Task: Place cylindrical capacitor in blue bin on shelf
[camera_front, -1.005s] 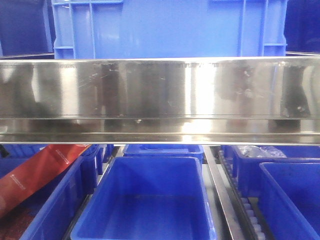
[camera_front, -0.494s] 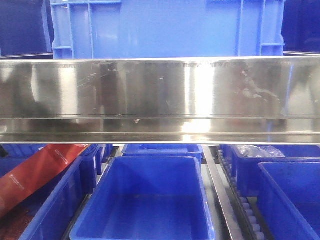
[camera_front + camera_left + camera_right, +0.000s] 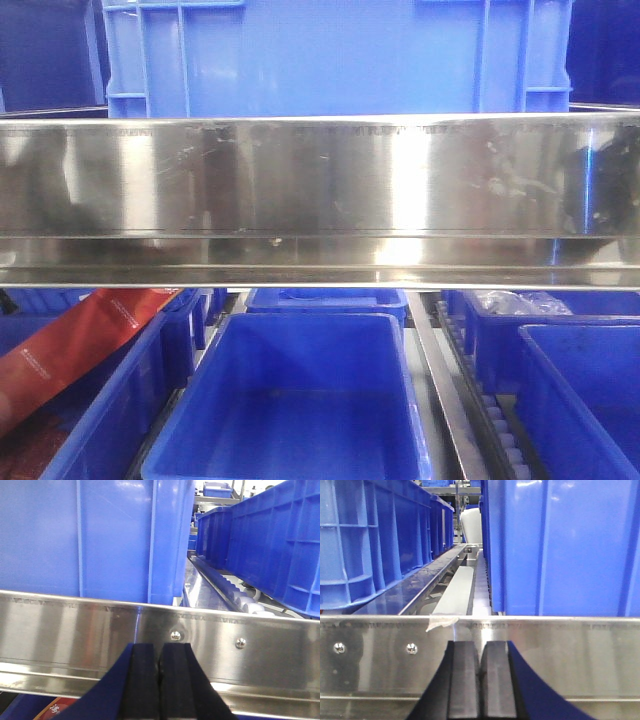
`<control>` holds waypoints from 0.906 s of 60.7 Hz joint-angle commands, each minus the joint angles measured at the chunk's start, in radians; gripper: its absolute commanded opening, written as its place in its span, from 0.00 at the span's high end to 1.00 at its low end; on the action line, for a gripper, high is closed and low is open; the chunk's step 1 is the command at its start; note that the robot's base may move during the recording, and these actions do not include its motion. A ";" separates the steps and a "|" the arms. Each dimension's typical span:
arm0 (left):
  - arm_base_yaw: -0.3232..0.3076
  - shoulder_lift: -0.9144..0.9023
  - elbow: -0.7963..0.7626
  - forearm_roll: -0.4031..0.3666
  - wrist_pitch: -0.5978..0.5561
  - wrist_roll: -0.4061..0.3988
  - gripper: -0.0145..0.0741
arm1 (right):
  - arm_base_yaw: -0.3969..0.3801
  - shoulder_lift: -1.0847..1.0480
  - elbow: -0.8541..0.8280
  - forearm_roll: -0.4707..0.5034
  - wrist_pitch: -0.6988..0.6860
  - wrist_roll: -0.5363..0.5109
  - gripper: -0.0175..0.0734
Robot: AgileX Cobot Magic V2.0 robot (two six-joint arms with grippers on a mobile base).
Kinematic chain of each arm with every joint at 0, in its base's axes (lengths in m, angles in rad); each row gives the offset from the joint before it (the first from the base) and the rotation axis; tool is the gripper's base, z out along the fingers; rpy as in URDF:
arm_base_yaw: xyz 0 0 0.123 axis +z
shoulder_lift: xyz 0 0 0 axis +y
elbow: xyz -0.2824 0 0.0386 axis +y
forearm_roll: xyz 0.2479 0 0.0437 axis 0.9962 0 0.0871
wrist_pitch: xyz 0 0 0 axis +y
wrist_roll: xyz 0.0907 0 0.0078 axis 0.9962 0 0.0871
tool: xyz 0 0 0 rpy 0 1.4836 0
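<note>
the shelf (image 3: 320,195) rail gleams between blue bins (image 3: 290,400). only the wrist views show the left pincer (image 3: 160,677) and right pincer (image 3: 481,680), both clenched, empty.

Bright, even light; vertical glare streaks on steel rail (image 3: 400,190); front view soft, slightly grainy.

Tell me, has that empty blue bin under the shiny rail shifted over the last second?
No. The empty blue bin sits the same against the steel rail and red packet in the front view.
</note>
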 commanded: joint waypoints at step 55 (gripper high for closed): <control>0.001 -0.006 -0.001 -0.004 -0.016 0.002 0.96 | -0.006 -0.003 0.003 -0.003 -0.038 -0.001 0.97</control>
